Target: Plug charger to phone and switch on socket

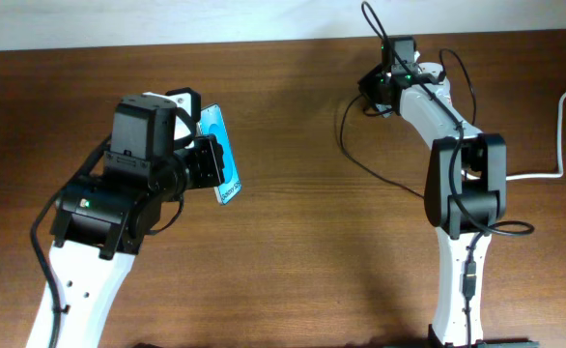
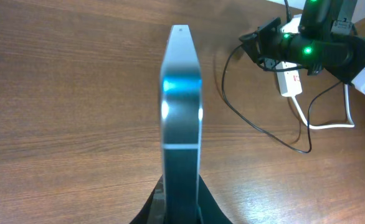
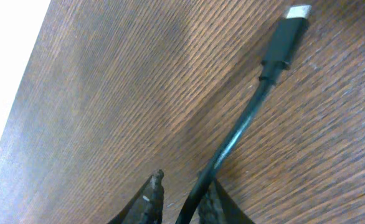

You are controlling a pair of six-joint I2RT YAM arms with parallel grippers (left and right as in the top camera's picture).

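Phone (image 1: pixel 220 155) stands on edge between the fingers of my left gripper (image 2: pixel 181 208), clamped at its near end. Its thin side faces the wrist camera, its blue screen shows from overhead, and it is held above the table (image 1: pixel 293 271) on the left. My right gripper (image 3: pixel 182 199), at the far right, is part open around the charger (image 3: pixel 245 118) cable; the black cable runs out from between the jaws, its connector tip (image 3: pixel 289 34) just beyond them over the wood. The white socket (image 2: pixel 289 84) lies beneath that arm, well apart from the phone.
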